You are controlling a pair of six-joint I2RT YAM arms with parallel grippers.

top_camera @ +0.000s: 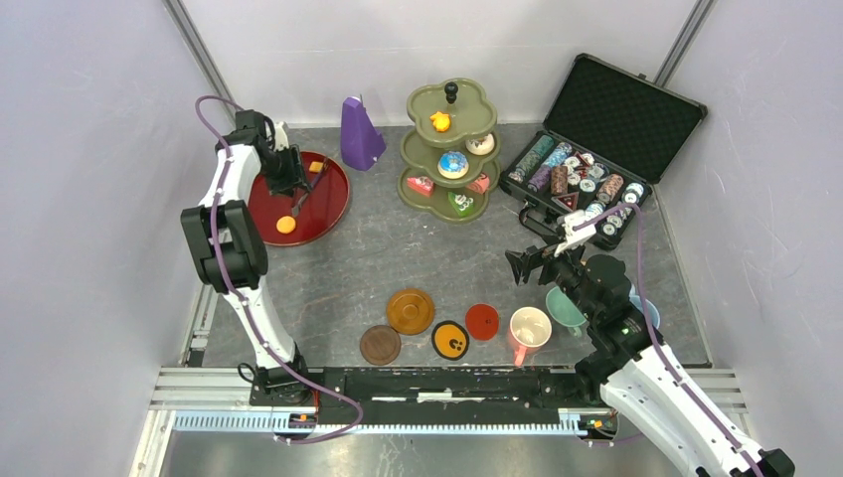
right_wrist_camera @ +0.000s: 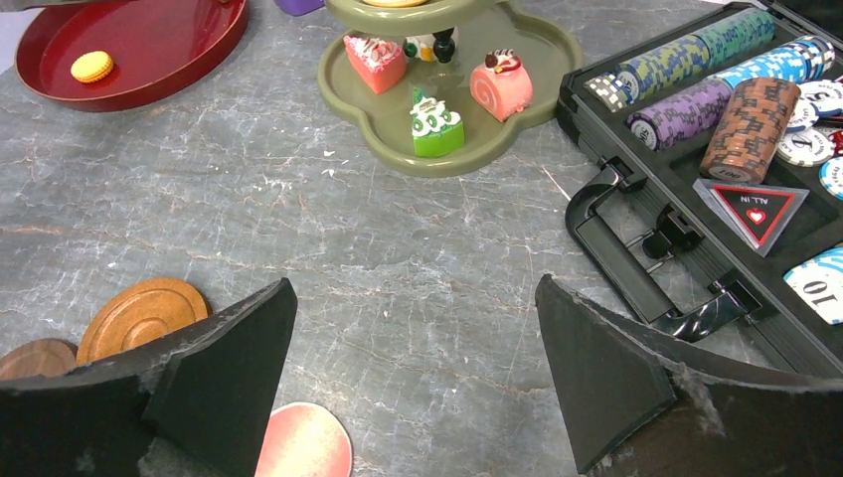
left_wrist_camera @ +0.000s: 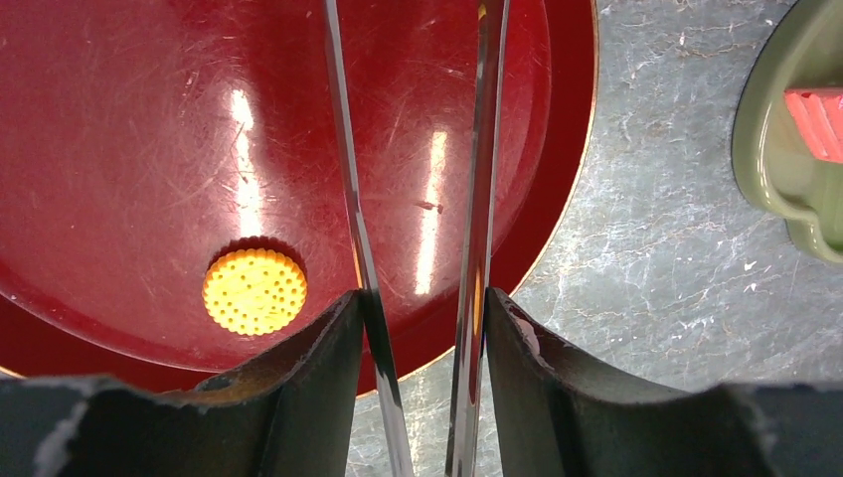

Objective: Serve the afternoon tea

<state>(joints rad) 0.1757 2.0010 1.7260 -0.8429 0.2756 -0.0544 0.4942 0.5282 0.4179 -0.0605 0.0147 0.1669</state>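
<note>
We've got the left gripper [left_wrist_camera: 422,308] over the red tray [left_wrist_camera: 129,119] in the far-left corner of the counter. Its fingers [left_wrist_camera: 298,378] are pressed in on a pair of metal tongs [left_wrist_camera: 348,199], one finger outside each arm, with a gap left between the two arms. The tong tips run out of the wrist view, so we can't tell what they touch. The round yellow cookie [left_wrist_camera: 254,290] lies flat on the tray just beside the left tong arm, not between the arms. From above there's also a small orange piece [top_camera: 316,167] farther back on the tray.

The right gripper [right_wrist_camera: 415,288] hangs over bare counter just in front of the poker-chip case, jaws spread wide, nothing between them.

The olive-green stand [top_camera: 472,104] sits at the middle of the far edge. Its bottom tier has a pink wedge cake [right_wrist_camera: 375,60], a green cake [right_wrist_camera: 435,124] and a pink roll [right_wrist_camera: 502,84]; a blue-iced donut [top_camera: 453,164] is on the middle tier. The coasters [top_camera: 411,310] sit in a loose row along the near edge, then the pink mug [top_camera: 530,326], and the teal mug [top_camera: 562,306] just beside it, partly under the right arm.

The purple pyramid [top_camera: 360,134] stands between tray and stand, and the open poker-chip case [top_camera: 616,114] fills the far-right corner.
</note>
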